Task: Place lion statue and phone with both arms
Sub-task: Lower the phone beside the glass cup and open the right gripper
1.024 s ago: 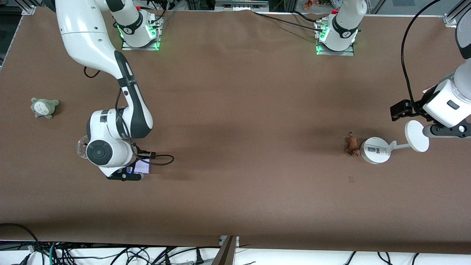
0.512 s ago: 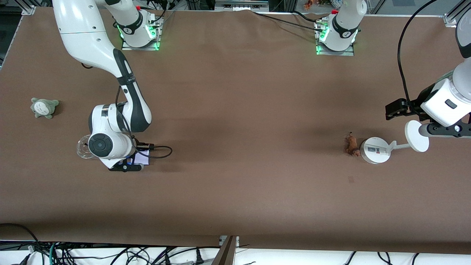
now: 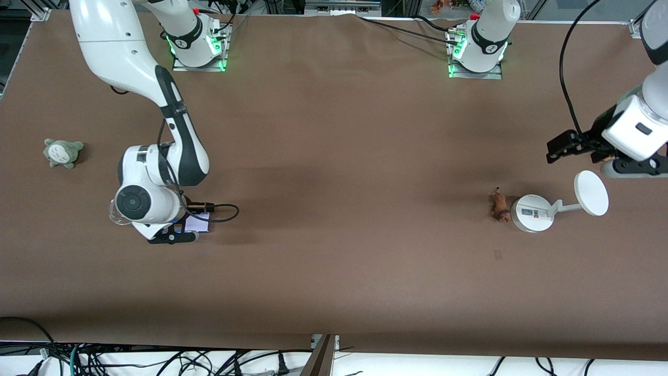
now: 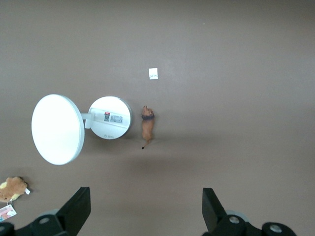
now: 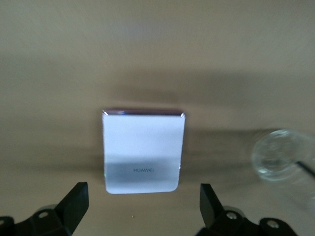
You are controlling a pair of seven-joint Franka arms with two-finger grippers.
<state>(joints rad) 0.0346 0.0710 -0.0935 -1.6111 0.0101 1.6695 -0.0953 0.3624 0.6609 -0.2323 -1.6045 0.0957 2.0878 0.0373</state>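
The right arm hides part of the phone; a brown plush is cut off.

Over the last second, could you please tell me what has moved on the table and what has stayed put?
The right gripper has drifted toward the right arm's end of the table, open over the phone, not gripping it. The left gripper, open, has pulled back toward its base, away from the white stand. The lion statue, stand and grey-green plush have not moved, but the phone has.
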